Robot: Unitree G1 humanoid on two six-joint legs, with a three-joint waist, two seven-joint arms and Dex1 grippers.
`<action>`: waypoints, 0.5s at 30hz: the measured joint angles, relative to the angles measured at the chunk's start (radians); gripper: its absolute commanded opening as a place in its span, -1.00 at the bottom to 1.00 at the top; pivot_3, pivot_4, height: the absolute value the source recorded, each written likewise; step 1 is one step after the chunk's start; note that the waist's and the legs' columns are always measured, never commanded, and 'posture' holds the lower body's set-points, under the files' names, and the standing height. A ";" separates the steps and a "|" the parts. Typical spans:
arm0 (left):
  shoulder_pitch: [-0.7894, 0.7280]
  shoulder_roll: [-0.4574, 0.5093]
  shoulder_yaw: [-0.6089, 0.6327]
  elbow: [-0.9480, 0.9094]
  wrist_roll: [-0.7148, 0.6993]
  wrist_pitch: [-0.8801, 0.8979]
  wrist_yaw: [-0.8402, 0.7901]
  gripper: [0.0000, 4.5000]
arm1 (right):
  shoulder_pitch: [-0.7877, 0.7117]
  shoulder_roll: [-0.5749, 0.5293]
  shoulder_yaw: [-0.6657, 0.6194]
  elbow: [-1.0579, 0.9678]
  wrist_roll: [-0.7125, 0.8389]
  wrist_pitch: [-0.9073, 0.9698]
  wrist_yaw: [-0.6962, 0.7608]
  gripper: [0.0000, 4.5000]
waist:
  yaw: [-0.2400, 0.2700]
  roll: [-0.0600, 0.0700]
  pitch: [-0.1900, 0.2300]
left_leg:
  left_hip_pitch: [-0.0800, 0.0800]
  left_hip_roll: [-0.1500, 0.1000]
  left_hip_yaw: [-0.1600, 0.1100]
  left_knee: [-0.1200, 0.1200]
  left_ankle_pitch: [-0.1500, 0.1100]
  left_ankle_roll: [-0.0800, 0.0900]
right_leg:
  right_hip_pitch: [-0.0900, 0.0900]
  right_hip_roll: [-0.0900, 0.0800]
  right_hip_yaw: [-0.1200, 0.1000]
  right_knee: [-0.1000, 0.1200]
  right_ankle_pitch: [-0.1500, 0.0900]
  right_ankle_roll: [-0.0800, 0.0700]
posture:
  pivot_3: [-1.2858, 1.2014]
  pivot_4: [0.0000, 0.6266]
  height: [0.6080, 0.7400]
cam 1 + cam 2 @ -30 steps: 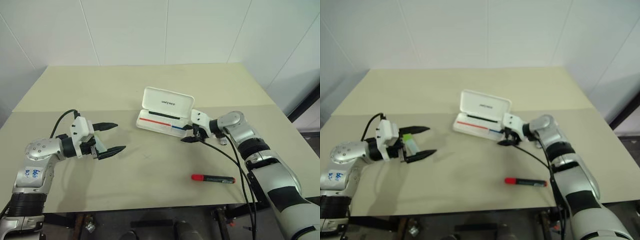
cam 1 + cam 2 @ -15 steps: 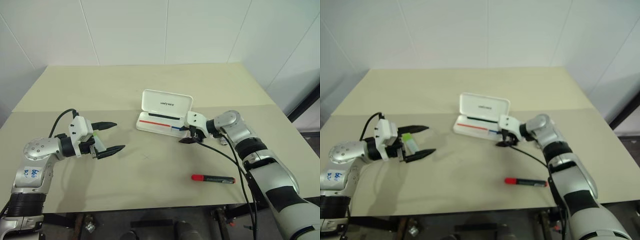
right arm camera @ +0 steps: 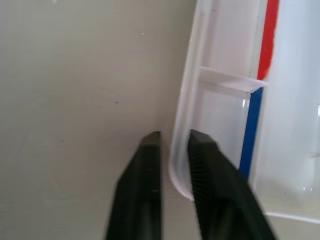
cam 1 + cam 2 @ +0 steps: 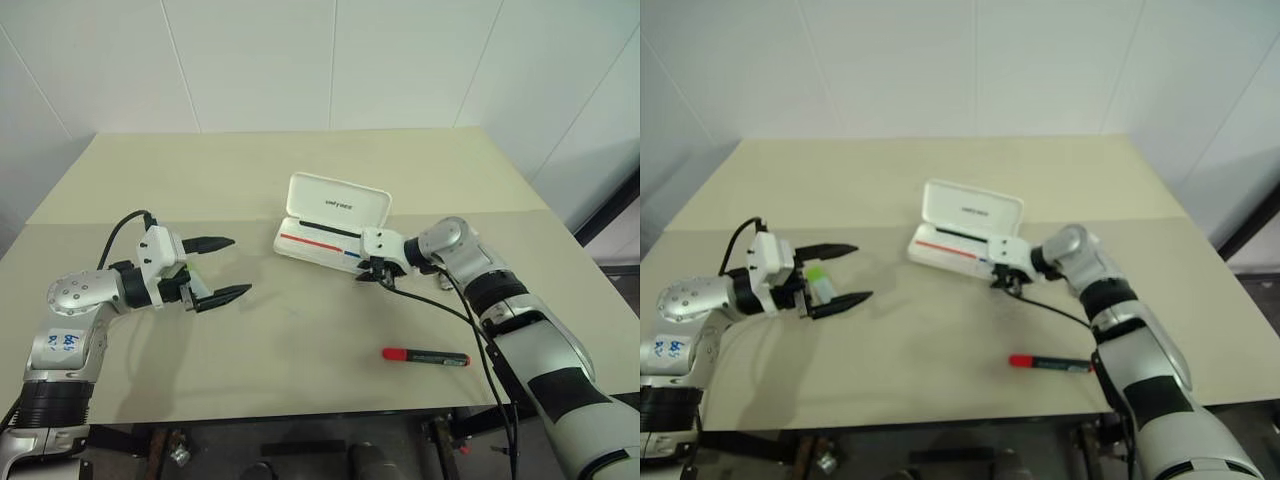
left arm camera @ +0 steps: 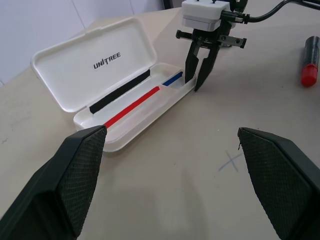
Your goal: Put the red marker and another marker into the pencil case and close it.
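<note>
The white pencil case [image 4: 338, 204] lies open in the middle of the table, lid tilted back, with a red and blue stripe inside. My right gripper [image 4: 372, 277] is at its right front corner, shut on the front wall [image 3: 182, 130], one finger inside and one outside. The red marker [image 4: 425, 356] lies on the table nearer me, right of centre, cap pointing left. The green-capped marker [image 4: 818, 283] lies on the table under my left gripper [image 4: 240, 265], which hovers open and holds nothing.
The beige table [image 4: 300, 340] has a pen-drawn cross [image 5: 231, 161] in front of the case. A black cable [image 4: 440, 305] runs from the right wrist across the table toward its front edge. White walls stand behind.
The right gripper has closed on the case's front wall at the corner. The left gripper and both markers have stayed put.
</note>
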 measured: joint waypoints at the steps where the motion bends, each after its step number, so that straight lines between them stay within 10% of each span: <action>1: -0.002 0.000 0.000 0.004 0.000 -0.001 0.000 1.00 | -0.002 0.002 0.001 0.004 -0.001 -0.001 -0.003 -0.99 | -0.001 0.000 0.000 | 0.000 0.000 0.000 0.000 0.000 0.000 | 0.000 0.000 0.000 0.000 0.000 0.000 | 0.03 -0.52 1.00; 15: 0.000 0.009 -0.002 0.024 0.002 -0.003 -0.010 1.00 | 0.058 -0.039 0.004 -0.155 0.020 0.050 0.082 -0.99 | 0.001 0.000 0.000 | -0.002 0.000 -0.001 -0.002 0.000 0.000 | -0.002 0.000 -0.001 -0.001 0.000 0.000 | 0.03 -0.52 1.00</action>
